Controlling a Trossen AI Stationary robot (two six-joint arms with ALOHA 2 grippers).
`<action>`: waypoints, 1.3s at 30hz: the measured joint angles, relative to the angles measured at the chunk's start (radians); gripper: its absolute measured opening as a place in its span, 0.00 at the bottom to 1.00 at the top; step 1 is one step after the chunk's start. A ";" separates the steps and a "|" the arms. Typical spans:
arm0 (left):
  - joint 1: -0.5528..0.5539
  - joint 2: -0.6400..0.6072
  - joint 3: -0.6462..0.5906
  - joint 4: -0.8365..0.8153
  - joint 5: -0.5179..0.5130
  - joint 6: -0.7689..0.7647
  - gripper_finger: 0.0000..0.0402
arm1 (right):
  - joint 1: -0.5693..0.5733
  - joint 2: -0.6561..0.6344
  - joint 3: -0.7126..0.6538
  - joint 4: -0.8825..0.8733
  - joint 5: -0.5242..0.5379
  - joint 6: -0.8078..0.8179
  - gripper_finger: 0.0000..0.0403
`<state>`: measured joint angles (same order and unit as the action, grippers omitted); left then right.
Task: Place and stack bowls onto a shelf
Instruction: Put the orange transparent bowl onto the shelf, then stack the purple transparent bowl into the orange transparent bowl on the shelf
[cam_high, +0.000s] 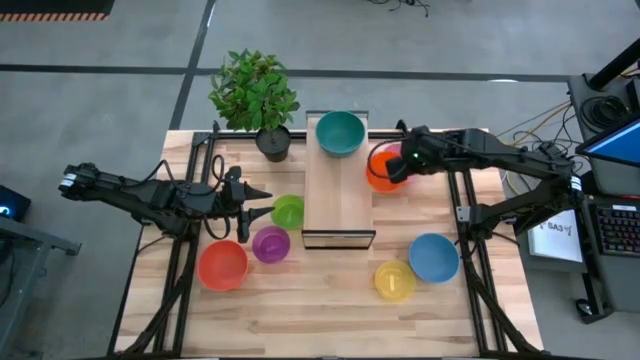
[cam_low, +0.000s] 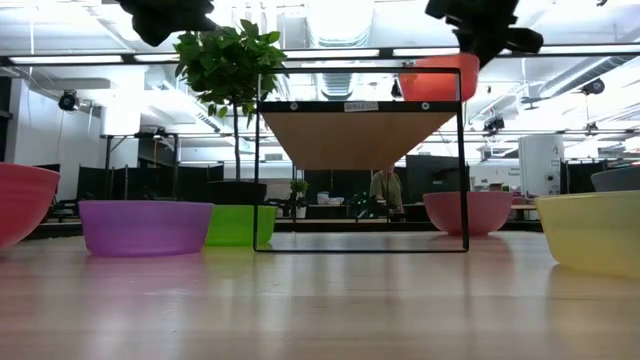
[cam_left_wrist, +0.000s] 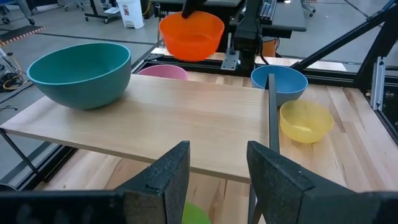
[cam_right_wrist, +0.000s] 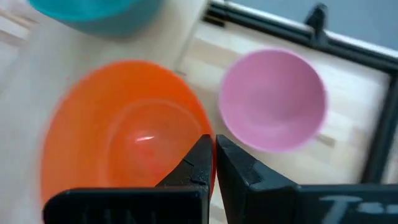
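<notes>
My right gripper (cam_right_wrist: 210, 163) pinched on the rim of a glossy orange bowl (cam_right_wrist: 118, 134), held aloft beside the shelf (cam_high: 338, 195) near the worktop's far edge, pink bowl (cam_right_wrist: 272, 99) beneath, teal bowl (cam_high: 340, 132) on the shelf's far end, my left gripper (cam_left_wrist: 217, 174) spread open.

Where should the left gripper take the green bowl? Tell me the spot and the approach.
Probably take the green bowl by its rim, on the side facing the open left gripper, coming from above, one finger inside. It sits upright and thin-walled; the purple bowl and shelf crowd its other sides.
</notes>
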<state>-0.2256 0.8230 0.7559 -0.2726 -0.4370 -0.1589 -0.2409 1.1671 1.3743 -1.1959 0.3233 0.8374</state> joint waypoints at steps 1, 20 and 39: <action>0.000 0.000 0.000 0.001 0.000 0.000 0.36 | 0.000 0.001 0.000 0.027 -0.003 -0.012 0.02; 0.000 0.000 0.000 0.003 0.000 0.000 0.36 | 0.000 0.282 -0.071 0.510 -0.239 -0.198 0.02; 0.000 0.000 -0.006 0.003 0.000 0.000 0.36 | 0.003 0.262 -0.072 0.494 -0.192 -0.236 0.27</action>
<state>-0.2253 0.8230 0.7502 -0.2695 -0.4374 -0.1589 -0.2379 1.4288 1.3022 -0.7017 0.1310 0.6014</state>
